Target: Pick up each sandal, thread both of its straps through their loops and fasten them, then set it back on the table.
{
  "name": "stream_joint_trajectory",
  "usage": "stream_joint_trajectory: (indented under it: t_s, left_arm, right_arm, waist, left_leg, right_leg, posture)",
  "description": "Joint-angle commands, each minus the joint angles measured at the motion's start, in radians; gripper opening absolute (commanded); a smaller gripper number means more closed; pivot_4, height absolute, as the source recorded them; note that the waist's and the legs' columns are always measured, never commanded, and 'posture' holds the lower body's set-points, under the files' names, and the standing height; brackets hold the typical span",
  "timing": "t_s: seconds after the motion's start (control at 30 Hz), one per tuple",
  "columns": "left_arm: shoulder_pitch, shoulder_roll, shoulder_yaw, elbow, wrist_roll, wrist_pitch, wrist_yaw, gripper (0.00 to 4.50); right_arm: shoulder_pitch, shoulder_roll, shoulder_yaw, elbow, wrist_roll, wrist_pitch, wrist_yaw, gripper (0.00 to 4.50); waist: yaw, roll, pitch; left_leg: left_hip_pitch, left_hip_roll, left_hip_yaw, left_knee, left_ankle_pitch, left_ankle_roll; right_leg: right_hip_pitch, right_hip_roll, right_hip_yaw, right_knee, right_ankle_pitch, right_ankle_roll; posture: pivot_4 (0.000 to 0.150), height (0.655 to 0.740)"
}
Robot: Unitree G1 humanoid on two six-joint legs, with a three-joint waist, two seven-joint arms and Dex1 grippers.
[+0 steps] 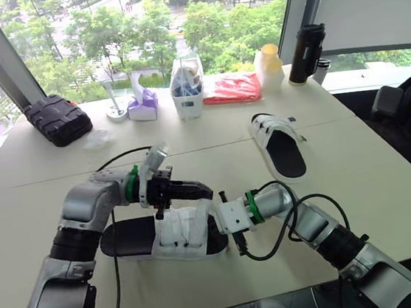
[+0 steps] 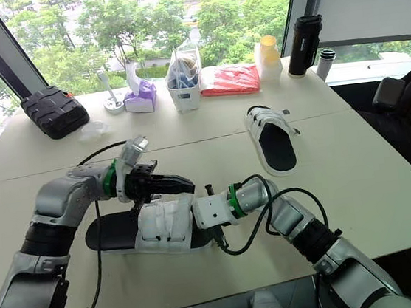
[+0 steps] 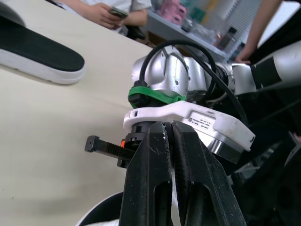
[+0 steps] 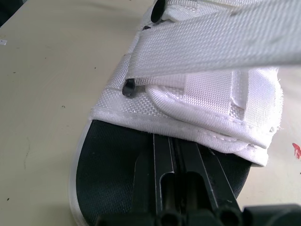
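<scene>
The near sandal [image 1: 130, 238], black-soled with a white upper [image 1: 181, 231], lies flat on the table in front of me. My left gripper [image 1: 207, 192] hovers just above the upper, shut on a white strap [image 4: 211, 42] that is pulled taut across it. In the left wrist view a sliver of white shows between its fingers [image 3: 150, 179]. My right gripper [image 4: 176, 139] is shut, its fingers lying on the black footbed and tucked under the edge of the upper from the open end. The second sandal [image 1: 282, 145] rests on the table further back right, untouched.
Along the window edge stand a black case [image 1: 57, 119], a tissue box [image 1: 142, 102], a white tub with a bag [image 1: 187, 89], a red packet [image 1: 231, 88], a yellow-capped bottle [image 1: 268, 65] and a black flask [image 1: 305, 53]. A person's hands [image 3: 101, 12] show beyond the table.
</scene>
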Motion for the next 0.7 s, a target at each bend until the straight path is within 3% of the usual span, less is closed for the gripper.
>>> stream_joint_trajectory:
  t_s: [0.03, 0.3, 0.7]
  left_arm:
    - [-0.021, 0.011, 0.094, -0.054, -0.071, 0.014, 0.03, 0.03]
    - [-0.004, 0.017, 0.118, -0.035, -0.072, -0.019, 0.069, 0.03]
    - [0.039, -0.009, 0.066, 0.141, 0.079, -0.229, 0.12, 0.03]
  right_arm:
    - [0.022, -0.017, 0.028, 0.053, -0.058, 0.03, 0.007, 0.0]
    - [0.037, -0.036, 0.028, 0.041, -0.054, 0.025, 0.023, 0.0]
    - [0.04, -0.041, 0.024, 0.031, -0.054, 0.031, 0.022, 0.0]
  waist:
    - [0.001, -0.001, 0.0]
    - [0.005, -0.001, 0.001]
    - [0.006, -0.001, 0.001]
  left_leg:
    - [0.0, 0.0, 0.0, 0.0, 0.0, 0.0]
    - [-0.001, 0.0, 0.0, 0.001, 0.0, -0.001]
    - [-0.001, -0.001, 0.001, 0.001, 0.0, -0.001]
  right_leg:
    - [0.0, 0.0, 0.0, 0.0, 0.0, 0.0]
    - [0.0, -0.001, 0.0, 0.0, 0.001, 0.0]
    - [0.0, -0.001, 0.0, 0.0, 0.001, 0.0]
  posture:
    - [0.15, 0.74]
    - [0.15, 0.74]
    - [0.15, 0.74]
